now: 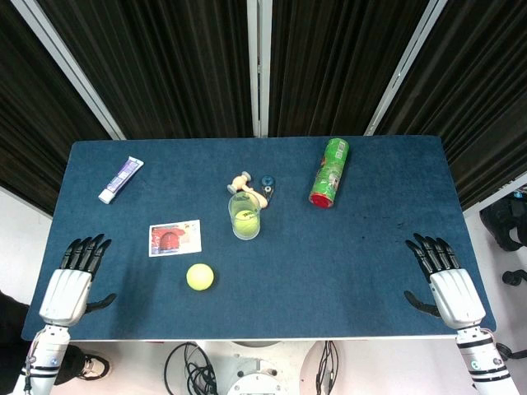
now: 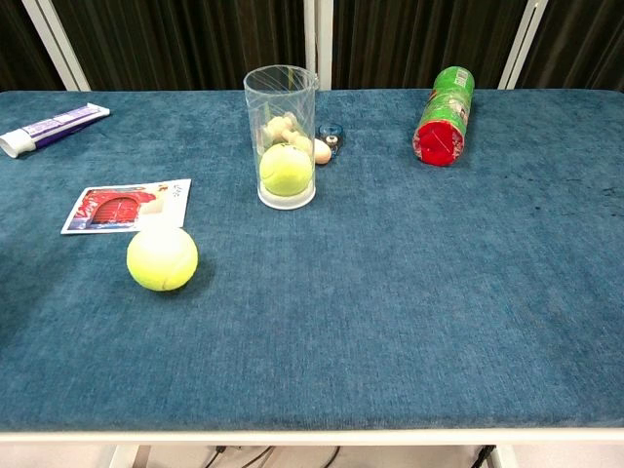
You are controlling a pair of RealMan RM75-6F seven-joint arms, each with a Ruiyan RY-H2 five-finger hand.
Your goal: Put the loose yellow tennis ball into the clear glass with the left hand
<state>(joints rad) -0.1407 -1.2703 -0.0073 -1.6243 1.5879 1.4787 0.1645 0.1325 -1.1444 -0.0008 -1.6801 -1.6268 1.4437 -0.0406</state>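
The loose yellow tennis ball (image 1: pixel 200 276) (image 2: pixel 162 258) lies on the blue table, in front of and left of the clear glass (image 1: pixel 244 216) (image 2: pixel 281 136). The glass stands upright with another tennis ball (image 2: pixel 286 170) inside it. My left hand (image 1: pixel 75 277) is held above the table's front left corner, fingers spread, holding nothing, well left of the loose ball. At the front right corner my right hand (image 1: pixel 443 280) is held the same way, empty. Neither hand shows in the chest view.
A picture card (image 1: pixel 174 238) (image 2: pixel 128 206) lies just behind the loose ball. A toothpaste tube (image 1: pixel 121 178) (image 2: pixel 53 128) is at the back left. A green can (image 1: pixel 329 172) (image 2: pixel 445 115) lies on its side at the back right. Small wooden and blue objects (image 1: pixel 255 188) sit behind the glass.
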